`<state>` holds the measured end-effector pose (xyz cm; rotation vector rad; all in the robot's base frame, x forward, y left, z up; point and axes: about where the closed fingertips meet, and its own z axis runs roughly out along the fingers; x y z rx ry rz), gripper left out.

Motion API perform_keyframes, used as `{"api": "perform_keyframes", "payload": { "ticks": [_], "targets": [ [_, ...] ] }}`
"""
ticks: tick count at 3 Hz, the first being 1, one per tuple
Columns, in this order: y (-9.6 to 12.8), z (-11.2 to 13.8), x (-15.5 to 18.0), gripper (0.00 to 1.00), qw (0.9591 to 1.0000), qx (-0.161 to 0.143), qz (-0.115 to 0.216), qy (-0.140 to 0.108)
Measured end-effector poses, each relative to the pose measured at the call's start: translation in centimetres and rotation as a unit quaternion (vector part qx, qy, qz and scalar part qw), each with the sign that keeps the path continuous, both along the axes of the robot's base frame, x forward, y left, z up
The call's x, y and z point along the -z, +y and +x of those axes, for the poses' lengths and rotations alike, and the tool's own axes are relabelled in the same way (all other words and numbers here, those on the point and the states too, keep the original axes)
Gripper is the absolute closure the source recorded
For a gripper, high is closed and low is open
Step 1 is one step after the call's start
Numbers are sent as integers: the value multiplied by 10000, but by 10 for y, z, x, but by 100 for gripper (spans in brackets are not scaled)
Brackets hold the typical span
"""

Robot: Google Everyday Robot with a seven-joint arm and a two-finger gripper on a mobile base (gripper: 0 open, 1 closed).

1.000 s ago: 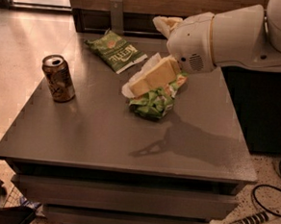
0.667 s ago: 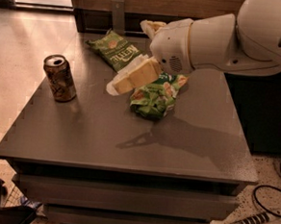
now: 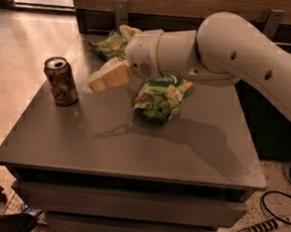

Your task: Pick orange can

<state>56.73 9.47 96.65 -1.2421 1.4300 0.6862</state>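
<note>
1. Can (image 3: 61,81) stands upright near the left edge of the surface (image 3: 108,150), silver top with its opening facing up.
2. Nothing touches the can and there is bare surface all round it.
3. Claw (image 3: 109,55) hangs above the surface, just right of the can and apart from it, pointing left toward it.
4. Claw is spread wide. One pale finger (image 3: 108,76) sits low and the other is up near the back bag. It has hold of nothing.
5. The low finger's tip is about level with the can's upper half, with a clear gap between them.
6. Arm (image 3: 249,55) comes in from the right, its thick white wrist over the middle of the surface.
7. Front bag (image 3: 161,96), green, lies mid-surface right below the wrist.
8. Back bag (image 3: 109,44), green, lies at the far edge, partly hidden by the claw.
9. Claw's shadow (image 3: 119,131) falls on the surface in front of the front bag.
10. Cable (image 3: 279,197) lies on the floor at the right.
</note>
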Motion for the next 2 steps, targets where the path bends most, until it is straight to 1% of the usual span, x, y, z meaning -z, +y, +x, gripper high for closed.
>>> {"api": "perform_keyframes", "payload": {
  "ticks": [1,2],
  "targets": [
    [35,9,22,0,9997,-127,199,118],
    [68,17,47,0,9983,-305,394,301]
  ]
}}
